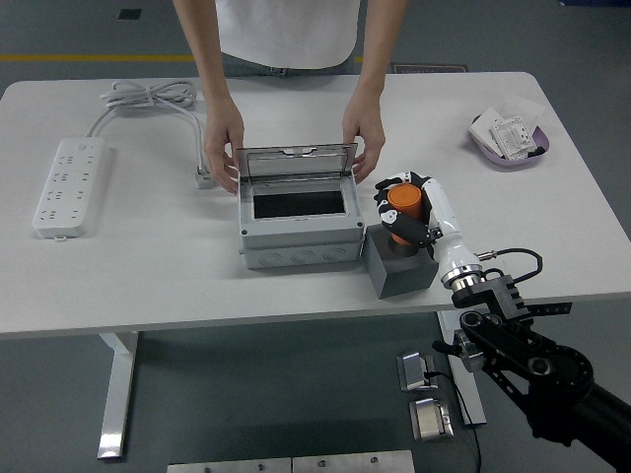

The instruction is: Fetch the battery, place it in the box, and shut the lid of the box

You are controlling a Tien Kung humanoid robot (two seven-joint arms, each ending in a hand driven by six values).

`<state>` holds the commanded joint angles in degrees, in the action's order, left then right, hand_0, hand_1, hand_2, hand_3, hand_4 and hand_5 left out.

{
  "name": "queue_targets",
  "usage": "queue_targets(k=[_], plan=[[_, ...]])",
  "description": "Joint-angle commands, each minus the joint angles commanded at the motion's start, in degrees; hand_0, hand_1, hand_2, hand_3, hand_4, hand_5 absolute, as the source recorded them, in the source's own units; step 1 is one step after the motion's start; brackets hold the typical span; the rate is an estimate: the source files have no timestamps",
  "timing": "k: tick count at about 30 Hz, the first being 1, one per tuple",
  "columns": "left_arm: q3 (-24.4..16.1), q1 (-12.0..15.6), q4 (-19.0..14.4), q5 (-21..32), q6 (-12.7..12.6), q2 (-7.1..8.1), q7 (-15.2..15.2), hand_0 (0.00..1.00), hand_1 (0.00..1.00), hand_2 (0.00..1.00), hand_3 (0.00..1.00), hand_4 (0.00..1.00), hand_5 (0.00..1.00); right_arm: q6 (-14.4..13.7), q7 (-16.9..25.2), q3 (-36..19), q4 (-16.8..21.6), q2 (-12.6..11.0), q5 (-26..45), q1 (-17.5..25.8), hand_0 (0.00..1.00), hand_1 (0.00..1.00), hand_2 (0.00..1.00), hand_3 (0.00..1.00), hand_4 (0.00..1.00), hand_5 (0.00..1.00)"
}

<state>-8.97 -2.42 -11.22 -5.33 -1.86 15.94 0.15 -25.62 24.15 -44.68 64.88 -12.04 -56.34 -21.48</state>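
The fetch looks done and the carry is in hand: the right hand (409,212) has its fingers (386,211) wrapped round the battery (403,202), an orange cylinder, held just above the grey block (398,266) and just right of the box (300,219). The left arm is out of view.

By my reading, the next move calls for taking the battery leftward over the box's right wall and lowering it into the dark rectangular opening, then letting go cleanly. The opening is wide but shallow-looking from this angle (its depth cannot be judged), so the cylinder may need tilting or laying down to fit. After that the lid (296,160) has to come down.

A person stands at the far side of the counter (148,276), both hands (226,158) on the box's back corners beside the raised lid, seemingly steadying it.

The box is pale grey moulded plastic, squarish, with round knock-outs along its front face and corner screws. Its lid is a framed translucent flap, hinged at the back and standing upright. The block is matte dark grey with sharp edges. The battery's casing looks smooth and glossy. The counter is flat, white and plain.
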Motion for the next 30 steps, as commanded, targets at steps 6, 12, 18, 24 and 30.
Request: queue_targets(k=[6, 12, 18, 24, 30], plan=[[0.33, 0.04, 0.02, 0.50, -0.07, -0.01, -0.02, 0.618, 0.688, 0.608, 0.626, 0.679, 0.098, -2.05, -6.10, 0.65, 4.87, -1.01, -8.19, -0.85, 0.195, 0.391, 0.470, 0.360, 0.002, 0.002], [0.79, 0.07, 0.05, 1.25, -0.09, 0.01, -0.03, 0.618, 0.688, 0.609, 0.627, 0.680, 0.099, -1.67, -13.64, 2.78, 6.78, -1.11, -19.49, -4.52, 0.171, 0.359, 0.469, 0.358, 0.002, 0.002], [1.84, -0.07, 0.03, 2.31, -0.05, 0.15, 0.02, 0.618, 0.689, 0.609, 0.627, 0.680, 0.097, 0.85, -21.37, 7.22, 4.04, 0.68, -31.15, -11.05, 0.117, 0.286, 0.463, 0.352, 0.002, 0.002], [2.86, -0.26, 0.00, 3.28, -0.03, 0.47, 0.06, 0.618, 0.688, 0.609, 0.626, 0.681, 0.098, 3.30, -26.84, 12.17, -0.77, 3.08, -39.85, -17.42, 0.105, 0.275, 0.463, 0.351, 0.002, 0.002], [4.01, -0.47, -0.04, 4.24, -0.01, 0.68, 0.13, 0.618, 0.688, 0.609, 0.626, 0.681, 0.099, 4.01, -27.96, 15.75, -6.33, 5.81, -41.67, -22.01, 0.107, 0.275, 0.463, 0.349, 0.002, 0.002]])
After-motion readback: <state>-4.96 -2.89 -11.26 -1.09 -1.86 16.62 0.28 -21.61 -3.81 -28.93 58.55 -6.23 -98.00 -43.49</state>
